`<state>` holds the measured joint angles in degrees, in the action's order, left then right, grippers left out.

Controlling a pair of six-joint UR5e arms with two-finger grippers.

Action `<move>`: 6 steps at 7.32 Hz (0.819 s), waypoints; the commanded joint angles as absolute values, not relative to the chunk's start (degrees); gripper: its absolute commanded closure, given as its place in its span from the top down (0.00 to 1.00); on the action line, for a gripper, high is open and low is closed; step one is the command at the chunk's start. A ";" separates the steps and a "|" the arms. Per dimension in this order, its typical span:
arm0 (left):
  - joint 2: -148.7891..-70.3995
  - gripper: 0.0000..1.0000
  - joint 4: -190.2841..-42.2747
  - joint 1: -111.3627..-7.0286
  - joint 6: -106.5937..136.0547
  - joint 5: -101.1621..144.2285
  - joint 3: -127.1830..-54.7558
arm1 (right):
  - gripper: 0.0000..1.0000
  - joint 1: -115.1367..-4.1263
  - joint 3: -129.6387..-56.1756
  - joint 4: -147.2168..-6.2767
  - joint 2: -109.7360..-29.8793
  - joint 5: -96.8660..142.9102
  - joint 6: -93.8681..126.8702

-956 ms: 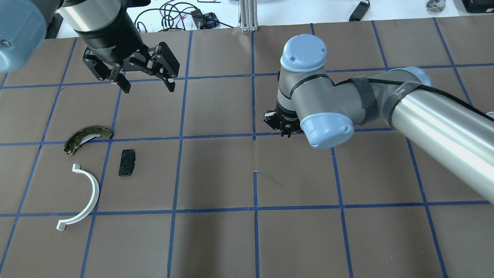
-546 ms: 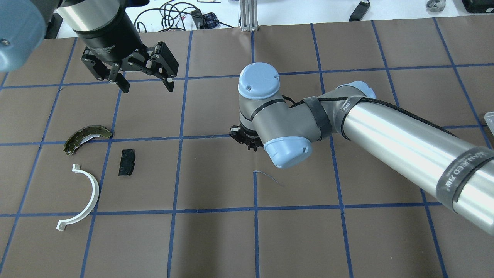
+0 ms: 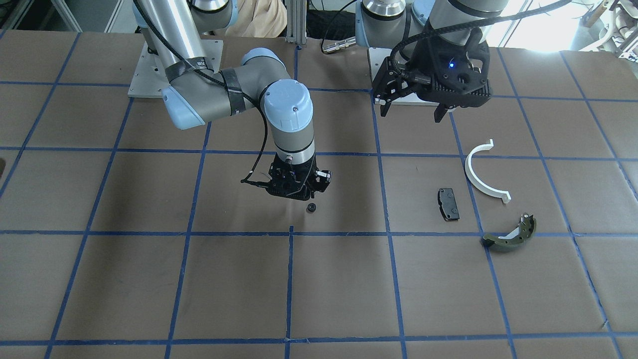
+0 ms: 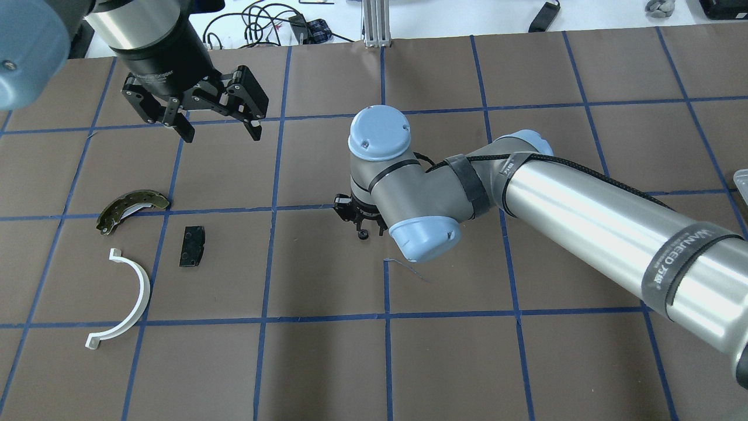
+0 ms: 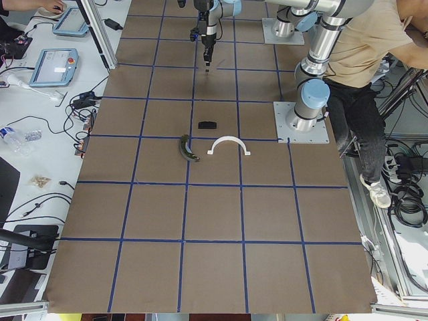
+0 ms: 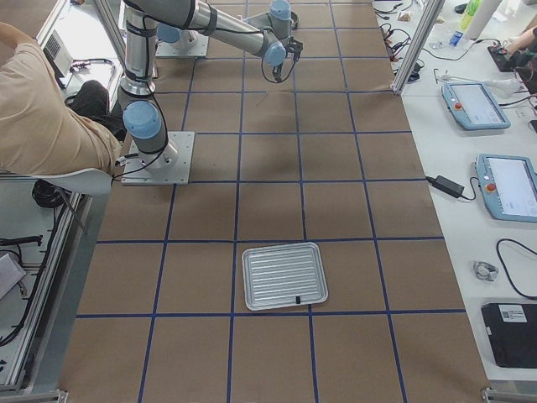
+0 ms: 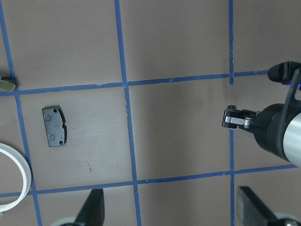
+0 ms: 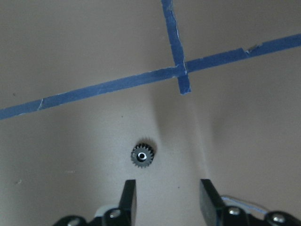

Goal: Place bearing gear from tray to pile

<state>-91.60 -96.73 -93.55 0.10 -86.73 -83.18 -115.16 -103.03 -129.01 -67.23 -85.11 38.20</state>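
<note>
The bearing gear (image 8: pixel 142 156) is a small black toothed wheel lying flat on the brown paper near the table's middle, also seen in the front view (image 3: pixel 311 207) and overhead (image 4: pixel 363 235). My right gripper (image 8: pixel 167 200) hovers just above it, open and empty, with the gear slightly beyond the fingertips. The pile lies apart, on my left: a white half-ring (image 4: pixel 137 292), a black plate (image 4: pixel 191 246) and an olive brake shoe (image 4: pixel 131 207). My left gripper (image 4: pixel 219 131) is open and empty, raised behind the pile. The tray (image 6: pixel 284 275) lies far off on my right.
The table is covered in brown paper with a blue tape grid (image 4: pixel 385 263). Cables and small devices (image 4: pixel 274 26) lie beyond its far edge. A person (image 6: pixel 50 126) sits near the robot's base. The left wrist view shows the black plate (image 7: pixel 54 126) and my right wrist (image 7: pixel 277 134).
My right arm has swung left toward the table's middle and slowed. The gear now shows on the paper under its open fingers. The left arm has barely moved.
</note>
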 commanded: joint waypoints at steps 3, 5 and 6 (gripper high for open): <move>-96.30 1.00 -92.49 -93.86 -1.23 -86.05 -85.15 | 1.00 -101.75 -103.80 -115.99 -75.98 -89.54 14.07; -101.14 1.00 -75.84 -96.13 0.16 -83.15 -93.91 | 1.00 -88.31 -103.89 -108.04 -79.88 -89.82 -4.74; -103.69 1.00 -70.11 -99.37 3.57 -83.58 -96.91 | 1.00 -82.41 -103.89 -107.76 -79.98 -92.26 -16.49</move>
